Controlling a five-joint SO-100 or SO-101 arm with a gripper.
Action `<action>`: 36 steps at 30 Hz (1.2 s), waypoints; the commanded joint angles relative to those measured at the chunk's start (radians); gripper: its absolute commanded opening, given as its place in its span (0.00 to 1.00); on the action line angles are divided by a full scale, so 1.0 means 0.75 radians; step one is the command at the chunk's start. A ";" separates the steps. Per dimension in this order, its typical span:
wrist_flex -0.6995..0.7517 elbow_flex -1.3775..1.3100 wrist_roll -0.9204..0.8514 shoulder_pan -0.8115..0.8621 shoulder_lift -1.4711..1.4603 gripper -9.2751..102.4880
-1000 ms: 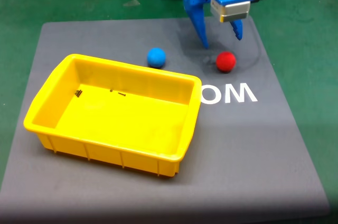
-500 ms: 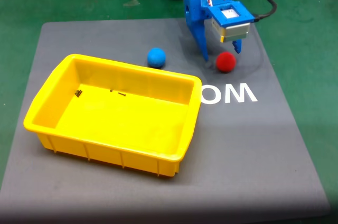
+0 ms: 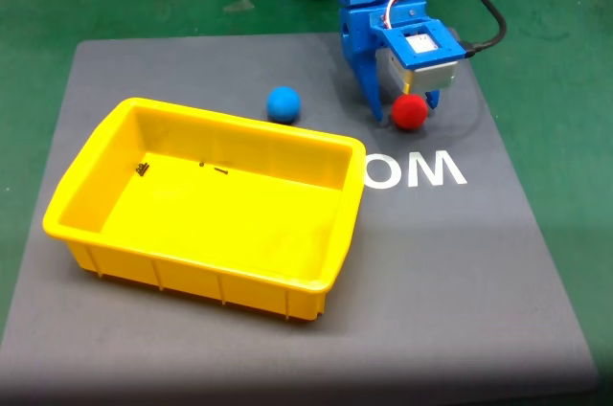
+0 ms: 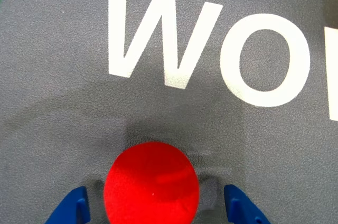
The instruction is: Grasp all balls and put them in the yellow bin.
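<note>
Your red ball (image 4: 151,183) sits on the grey mat (image 3: 287,61), between the spread fingers (image 4: 71,209), untouched. It looks light, soft and foamy, prone to roll; pinch it across its middle. The gripper (image 3: 402,117) holds nothing. The wrist view cuts off the fingertips. The blue ball (image 3: 283,103) waits near the yellow bin (image 3: 96,152).

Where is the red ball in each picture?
Fixed view: the red ball sits on the grey mat, right of the blue ball, between the open gripper fingers.
Wrist view: the red ball is at the bottom middle, between the blue fingertips.
Shared landmark: the white letters next to it.
</note>
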 commanded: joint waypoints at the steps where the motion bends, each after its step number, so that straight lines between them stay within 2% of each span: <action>1: -0.022 -0.098 0.018 -0.006 0.002 0.33; 16: -0.041 -0.098 0.037 -0.016 -0.043 0.27; 36: -0.125 -0.170 0.047 -0.012 -0.166 0.29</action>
